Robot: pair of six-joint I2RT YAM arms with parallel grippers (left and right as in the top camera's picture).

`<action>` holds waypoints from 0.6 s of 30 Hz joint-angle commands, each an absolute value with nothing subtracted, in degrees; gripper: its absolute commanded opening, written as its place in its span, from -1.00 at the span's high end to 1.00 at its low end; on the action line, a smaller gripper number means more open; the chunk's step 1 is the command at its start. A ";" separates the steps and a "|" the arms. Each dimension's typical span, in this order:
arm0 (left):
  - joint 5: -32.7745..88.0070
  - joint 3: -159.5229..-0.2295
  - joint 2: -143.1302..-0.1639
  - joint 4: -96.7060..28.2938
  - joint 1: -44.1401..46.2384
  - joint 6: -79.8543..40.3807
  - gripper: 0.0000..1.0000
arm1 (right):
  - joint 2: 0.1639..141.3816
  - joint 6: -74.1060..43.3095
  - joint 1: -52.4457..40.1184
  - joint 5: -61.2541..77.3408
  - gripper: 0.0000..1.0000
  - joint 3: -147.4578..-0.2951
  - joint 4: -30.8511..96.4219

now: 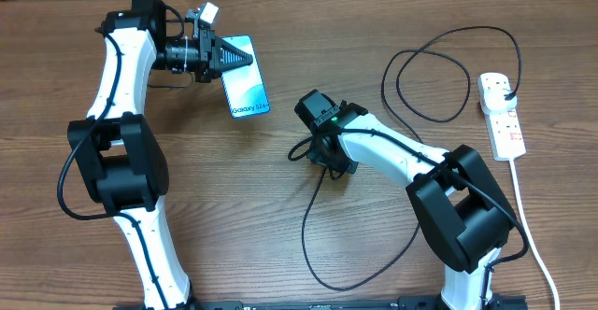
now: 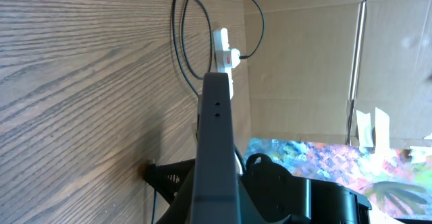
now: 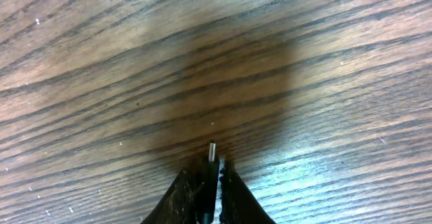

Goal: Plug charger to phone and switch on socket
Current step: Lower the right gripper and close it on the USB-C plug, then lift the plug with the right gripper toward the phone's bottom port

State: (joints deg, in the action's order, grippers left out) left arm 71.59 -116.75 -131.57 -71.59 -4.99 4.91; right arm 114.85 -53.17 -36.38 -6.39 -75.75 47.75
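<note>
Because the charger (image 3: pixel 212 150) is a thin, limp cable with only its small plug tip rigid, that tip is the place to hold it. The right gripper (image 3: pixel 210 169) is about to do so: its fingers (image 3: pixel 181 198) stand either side of the plug body, not yet closed on it, and the bare metal end pokes out just past the fingertips, over the wood of the table (image 3: pixel 101 62). Behind the fingers the cord trails in loose loops and will probably drag and twist a little, so the tip may turn in the pinch.

The phone (image 1: pixel 248 91) is stiff, glossy, likely slippery and breakable. The left gripper (image 1: pixel 234 58) is clamped over one long side of it near the top, and the rest juts out sideways from the fingers with the lit screen up. In the left wrist view only its dark edge shows, straight ahead of the fingers.

The socket (image 1: pixel 502 114) lies well apart from both pairs of fingers, with the charger's white plug seated in it.

I cannot make out the phone's port, whether the switch is on, or whether the phone rests on the table; in the overhead view the right fingertips are hidden under the wrist
</note>
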 commanded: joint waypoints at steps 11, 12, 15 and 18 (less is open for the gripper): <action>74.59 -117.91 -128.77 -71.79 -5.39 5.08 0.92 | 115.81 -54.08 -36.32 -5.69 0.68 -76.58 48.53; 74.59 -117.91 -128.77 -71.79 -5.39 5.08 0.92 | 115.81 -54.11 -36.32 -5.67 0.68 -76.58 48.56; 74.56 -117.91 -128.77 -71.81 -5.39 5.08 0.92 | 115.81 -54.06 -36.32 -5.50 0.67 -76.58 48.82; 74.56 -117.91 -128.77 -71.81 -5.39 5.08 0.91 | 115.81 -54.06 -36.32 -5.26 0.57 -76.58 48.82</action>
